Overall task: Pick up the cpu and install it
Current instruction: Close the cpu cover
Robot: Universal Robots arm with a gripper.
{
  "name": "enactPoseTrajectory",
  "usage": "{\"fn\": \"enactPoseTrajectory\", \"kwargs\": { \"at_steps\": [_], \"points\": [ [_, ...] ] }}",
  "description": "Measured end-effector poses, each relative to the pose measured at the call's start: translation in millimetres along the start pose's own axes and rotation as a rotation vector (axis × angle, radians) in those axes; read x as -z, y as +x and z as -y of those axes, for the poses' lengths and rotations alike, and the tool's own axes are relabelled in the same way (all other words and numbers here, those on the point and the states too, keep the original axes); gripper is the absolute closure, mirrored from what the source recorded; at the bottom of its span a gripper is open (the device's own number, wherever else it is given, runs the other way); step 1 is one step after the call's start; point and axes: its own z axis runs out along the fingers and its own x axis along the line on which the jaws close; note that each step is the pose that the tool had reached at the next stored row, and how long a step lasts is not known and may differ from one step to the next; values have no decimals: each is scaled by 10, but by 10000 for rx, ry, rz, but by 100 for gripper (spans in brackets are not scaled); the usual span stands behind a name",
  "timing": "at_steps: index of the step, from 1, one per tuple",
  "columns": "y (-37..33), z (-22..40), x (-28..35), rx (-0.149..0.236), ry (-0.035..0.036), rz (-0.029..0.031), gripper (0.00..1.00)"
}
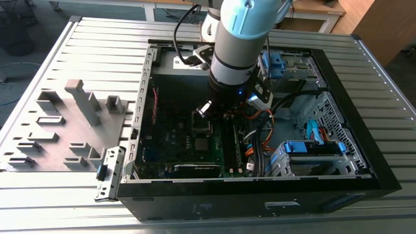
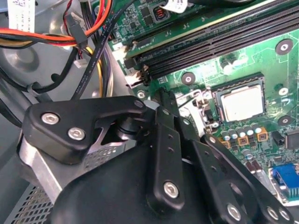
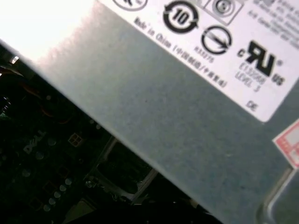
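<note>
The claw (image 1: 209, 111) hung inside the computer case (image 1: 227, 207), spread or pinched I couldn't tell; the cpu (image 2: 241, 102) lay flat just beside it.

Slatted metal table (image 1: 58, 195) (wooden desk (image 1: 318, 7) behind)

Gleams silvery-gray on the cpu (image 2: 242, 102) top, framed in black. Runs bright green across the motherboard (image 2: 266, 56), crossed by black memory slots (image 2: 224, 35). Mixes red, orange, yellow and black in the cables (image 2: 51, 35). Shows matte black on the gripper (image 2: 163, 100), dotted with silver screw heads. Pairs pale blue with white on the arm (image 1: 244, 24). Reads black on the case (image 1: 260, 207), blue on the drive brackets (image 1: 312, 146), ribbed silver-gray on the table (image 1: 97, 44). Sets black print on a white label (image 3: 210, 37) over a gray panel (image 3: 154, 121).
</note>
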Motion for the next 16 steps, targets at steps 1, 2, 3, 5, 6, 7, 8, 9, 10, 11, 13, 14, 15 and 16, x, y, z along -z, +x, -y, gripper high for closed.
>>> {"fn": "enactPoseTrajectory", "kwargs": {
  "at_steps": [1,2,3,5,6,7,8,9,10,11,13,14,15,16],
  "points": [
    [-1,-2,12,0,-6,8,89],
    [-1,-4,30,0,-9,10,89],
    [0,-4,51,-1,-3,-2,89],
    [0,-6,78,0,-5,-1,89],
    [0,-6,82,0,-5,-1,89],
    [0,-6,82,0,-6,0,89],
    [0,-6,82,0,-6,0,89],
    [1,-6,83,0,-5,-2,89],
    [1,-6,83,0,-5,-2,89],
    [1,-6,81,0,-5,-2,89],
    [1,-5,74,-6,-6,-2,89],
    [1,-4,69,-37,-5,2,89],
    [1,-4,65,-120,-3,8,89],
    [1,-3,63,-214,-2,15,89]
  ]
}}
